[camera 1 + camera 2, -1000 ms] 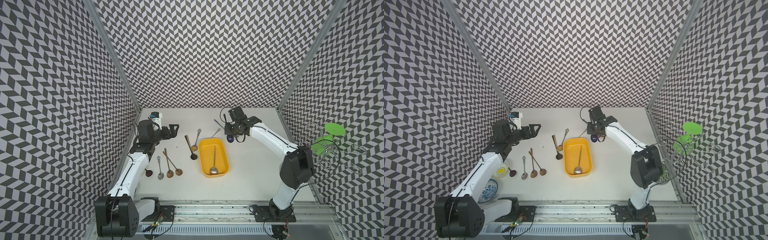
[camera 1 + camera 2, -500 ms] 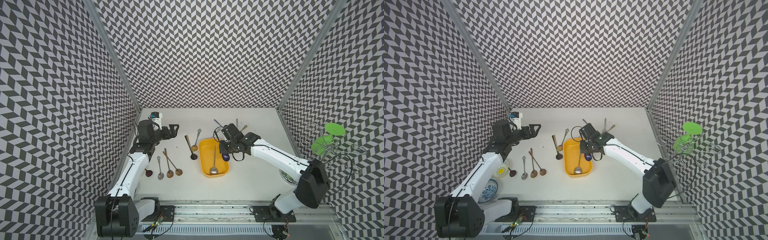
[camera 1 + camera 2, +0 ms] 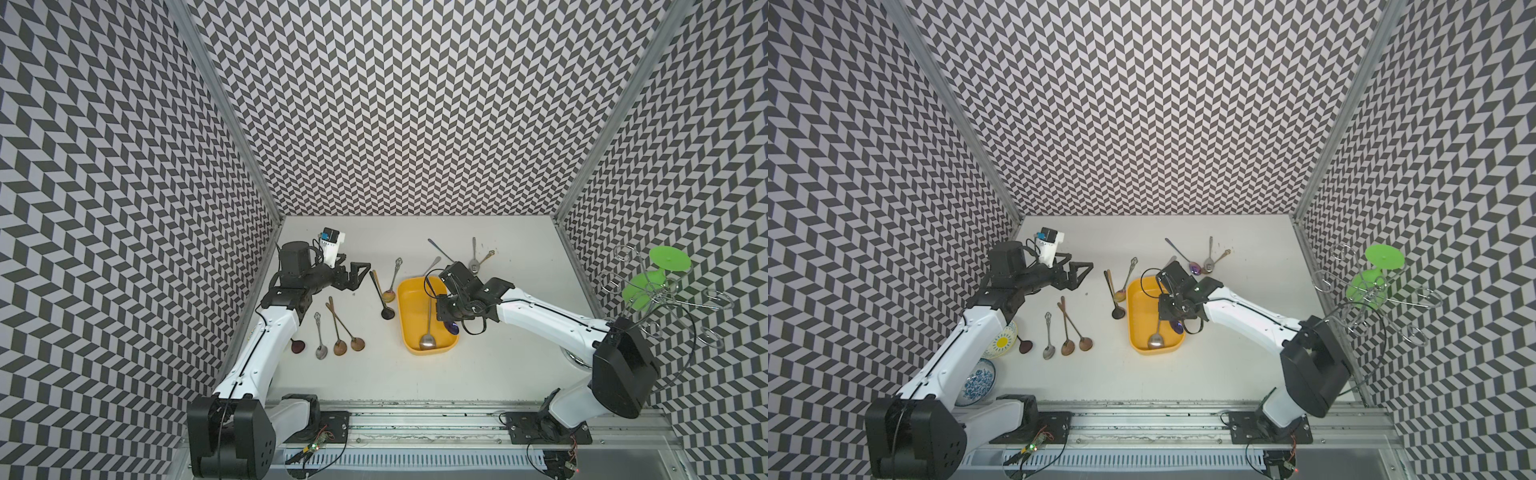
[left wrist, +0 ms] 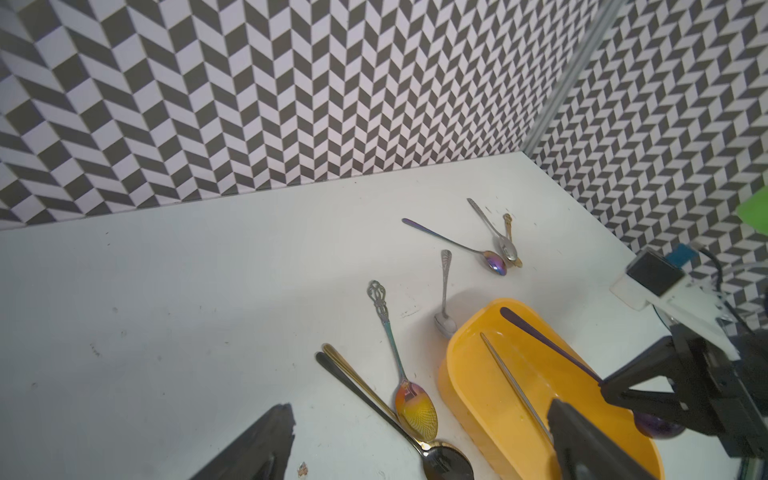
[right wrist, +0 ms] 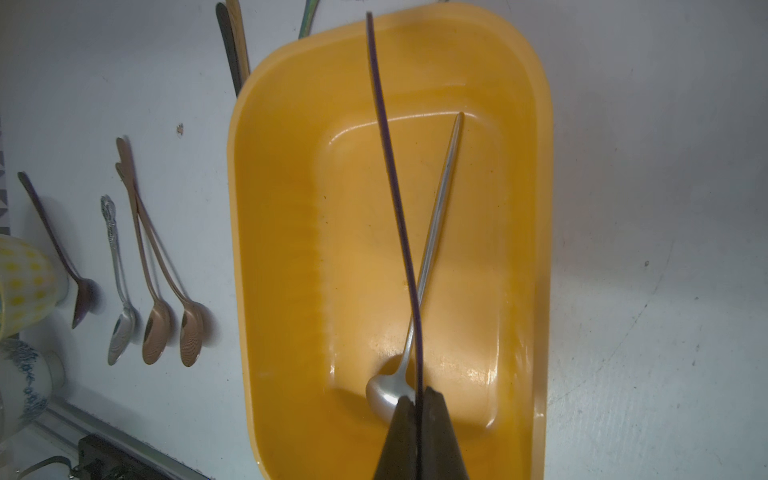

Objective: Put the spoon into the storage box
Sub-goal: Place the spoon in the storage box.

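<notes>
Purple-tinted metal, the spoon (image 5: 395, 187) is pinched near its bowl by the right pincer (image 5: 419, 401), whose jaws are pressed tight on the thin shaft. Its handle runs lengthways over the yellow storage box (image 5: 241, 208), the tip reaching out past one short rim. In both top views its dark bowl (image 3: 453, 328) shows just below the pincer, above the box's side rim. Whether it touches the plastic I cannot tell. A silver spoon (image 5: 440, 216) already lies inside the box, its handle crossing beneath the purple one.

The left pincer (image 3: 359, 276) hovers above the counter (image 3: 478, 374), well apart from the box, its jaws spread wide and gripping nothing. Four loose spoons (image 3: 338, 332) lie in a row beside the left arm, and more sit beyond the box.
</notes>
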Available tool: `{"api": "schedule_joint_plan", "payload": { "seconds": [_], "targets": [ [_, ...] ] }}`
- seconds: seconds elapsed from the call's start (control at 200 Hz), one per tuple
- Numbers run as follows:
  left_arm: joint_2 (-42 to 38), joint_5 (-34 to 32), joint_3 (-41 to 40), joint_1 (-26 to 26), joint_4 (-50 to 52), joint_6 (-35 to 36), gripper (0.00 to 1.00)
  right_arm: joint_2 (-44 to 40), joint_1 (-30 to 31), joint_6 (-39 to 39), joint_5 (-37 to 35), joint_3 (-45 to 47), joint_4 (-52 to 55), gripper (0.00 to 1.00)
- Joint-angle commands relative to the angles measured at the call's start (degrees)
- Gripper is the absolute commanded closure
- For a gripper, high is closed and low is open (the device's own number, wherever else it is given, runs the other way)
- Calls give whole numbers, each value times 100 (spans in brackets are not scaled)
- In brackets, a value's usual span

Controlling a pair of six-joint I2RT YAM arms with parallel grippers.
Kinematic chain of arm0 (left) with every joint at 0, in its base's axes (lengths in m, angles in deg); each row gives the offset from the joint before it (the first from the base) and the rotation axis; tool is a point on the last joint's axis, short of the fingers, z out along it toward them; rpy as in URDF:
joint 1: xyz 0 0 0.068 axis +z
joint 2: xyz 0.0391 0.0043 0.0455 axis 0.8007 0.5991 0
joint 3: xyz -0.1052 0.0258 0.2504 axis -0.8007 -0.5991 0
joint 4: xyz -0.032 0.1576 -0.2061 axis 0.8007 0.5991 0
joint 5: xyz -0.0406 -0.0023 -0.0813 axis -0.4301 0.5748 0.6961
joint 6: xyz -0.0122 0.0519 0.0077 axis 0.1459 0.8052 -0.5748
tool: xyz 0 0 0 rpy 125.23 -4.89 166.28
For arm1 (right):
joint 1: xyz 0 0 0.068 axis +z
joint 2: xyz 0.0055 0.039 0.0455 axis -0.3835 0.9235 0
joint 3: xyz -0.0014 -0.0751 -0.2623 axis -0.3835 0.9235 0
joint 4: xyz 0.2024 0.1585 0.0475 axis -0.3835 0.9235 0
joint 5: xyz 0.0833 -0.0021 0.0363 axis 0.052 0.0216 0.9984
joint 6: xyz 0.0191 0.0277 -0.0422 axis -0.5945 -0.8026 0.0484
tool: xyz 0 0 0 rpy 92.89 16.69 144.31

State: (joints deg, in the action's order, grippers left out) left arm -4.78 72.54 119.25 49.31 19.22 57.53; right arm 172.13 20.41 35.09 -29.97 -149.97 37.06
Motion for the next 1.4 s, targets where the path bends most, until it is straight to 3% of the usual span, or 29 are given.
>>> {"api": "schedule_joint_plan", "payload": {
  "seconds": [0.0,0.085,0.225,0.451,0.656,0.891,1.127,1.392],
  "targets": [
    [-19,29,310,-249,752,1277,1,-23,29,-142,4,88,-334,100],
    [-25,-117,339,-471,1021,1706,1,-13,37,-164,121,138,-414,100],
    [-9,294,297,-954,1811,2856,1,21,70,-224,312,222,-477,100],
    [-1,457,276,-1283,2352,3624,4,71,70,-269,381,217,-565,100],
    [-59,567,215,-1361,2401,3652,4,132,107,-234,399,136,-563,81],
    [-29,550,342,-1387,2439,3678,4,110,108,-173,200,-117,-444,68],
    [-61,506,347,-1409,2517,3761,3,228,-243,14,-8,-750,-223,62],
    [-73,451,432,-1423,2571,3827,3,1116,-895,513,-199,-1941,60,54]
  ]
}}
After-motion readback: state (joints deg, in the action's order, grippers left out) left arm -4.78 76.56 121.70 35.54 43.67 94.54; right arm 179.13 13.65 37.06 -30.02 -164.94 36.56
